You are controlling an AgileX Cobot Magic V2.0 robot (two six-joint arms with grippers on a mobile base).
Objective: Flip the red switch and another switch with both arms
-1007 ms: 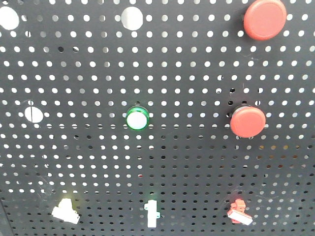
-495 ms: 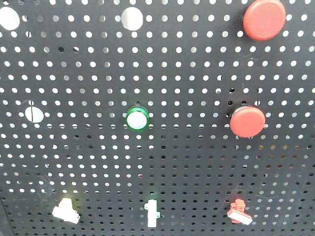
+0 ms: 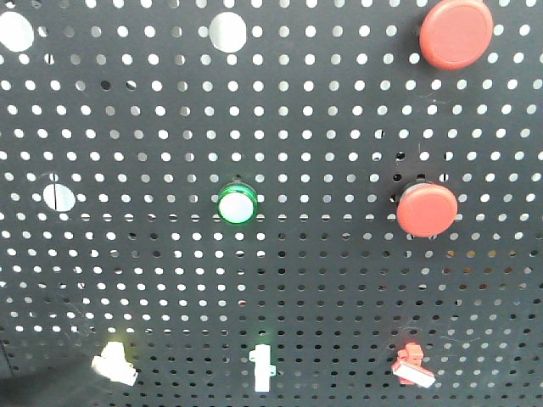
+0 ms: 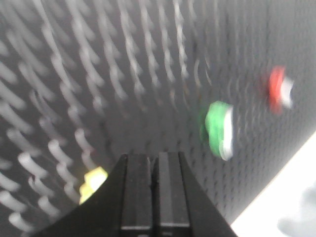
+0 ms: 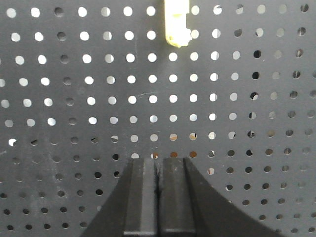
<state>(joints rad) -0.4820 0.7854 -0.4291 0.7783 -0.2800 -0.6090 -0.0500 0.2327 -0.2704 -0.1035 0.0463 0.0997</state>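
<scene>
Between the earlier front views and the present one, the fixtures on the perforated panel point(image 3: 153, 280) hold their places. The only visible change is at the lower left corner of the view, where the left arm has come into view as a dark blur.

Positions below are given relative to the green lamp point(image 3: 236, 203).

1. The panel is black, stands upright and fills most of all three views.
2. The upper red push button point(image 3: 456, 34) sits far above and to the right of the lamp. The lower red push button point(image 3: 427, 209) is level with the lamp, to its right.
3. The left tool point(image 4: 154, 159) has its fingers pressed together with nothing between them. This view is blurred by motion. The middle white switch appears above and to the right of the fingertips, and a yellow smear point(image 4: 94, 182) lies just beside them on the left.
4. The right tool point(image 5: 158, 160) is likewise closed and empty, and faces the panel. A pale yellow switch point(image 5: 177, 22) is above it at the top edge.
5. The left white switch point(image 3: 114, 365) is mounted below and to the left of the lamp.
6. The middle white switch point(image 3: 262, 369) is mounted almost straight below the lamp.
7. The red switch point(image 3: 411, 366) is mounted on the bottom row, below and to the right of the lamp and beneath the lower red push button. No tool touches it.
</scene>
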